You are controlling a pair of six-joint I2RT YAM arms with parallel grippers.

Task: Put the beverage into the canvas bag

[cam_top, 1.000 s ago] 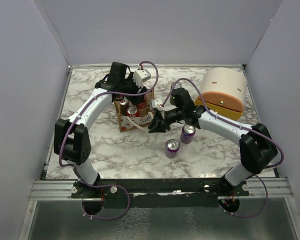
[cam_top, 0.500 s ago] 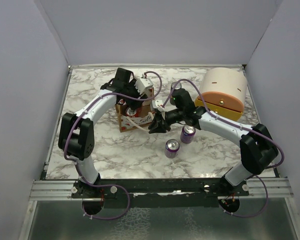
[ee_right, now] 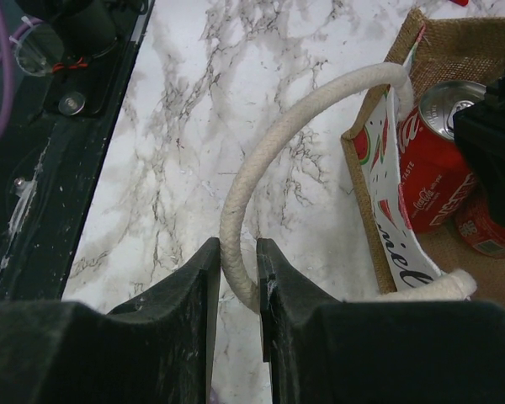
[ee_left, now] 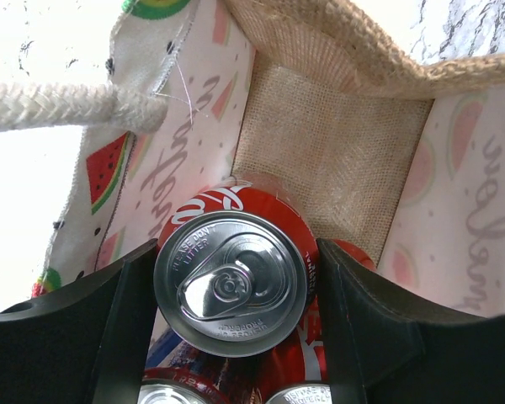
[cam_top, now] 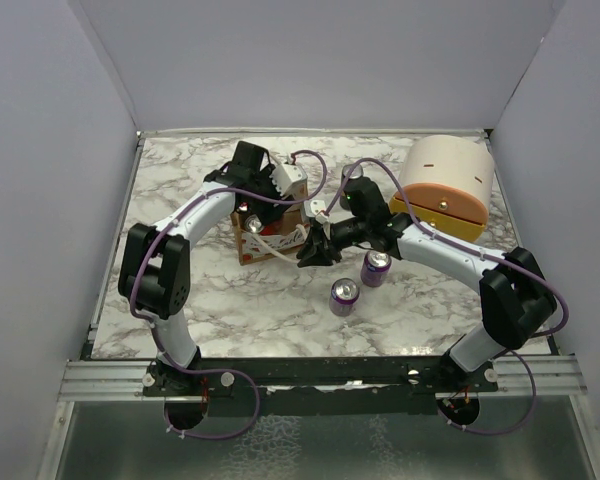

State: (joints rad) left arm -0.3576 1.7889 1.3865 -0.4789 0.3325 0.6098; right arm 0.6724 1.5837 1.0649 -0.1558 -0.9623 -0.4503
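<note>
1. Inside the bag (cam_top: 255,245), the left jaws stand about half open, clamped on either side of an upright red can (ee_left: 231,282). The can hangs rim up over other cans (ee_left: 164,394) already on the bag floor. If it is let go this high, it may land on their tops and tip or wedge crooked.
2. The same jaws sit tight between the printed side panels. A careless lift out of the bag could snag the cloth. That could drag the light bag along the surface (cam_top: 180,290) or pull it over.
3. At the bag's right edge, the right jaws are almost closed, pinching the white rope handle (ee_right: 261,160) and holding the mouth open. If the rope slips, the mouth may sag in around the left arm. Too hard a pull could tilt the bag and spill what is in it.
4. Right of the bag, two purple cans (cam_top: 344,296) (cam_top: 377,267) stand on the surface, just beside the right arm. A swing of that arm could knock them down and send them rolling.
5. Farthest right of the bag, the peach container (cam_top: 445,185) stands well apart and looks in no danger.
</note>
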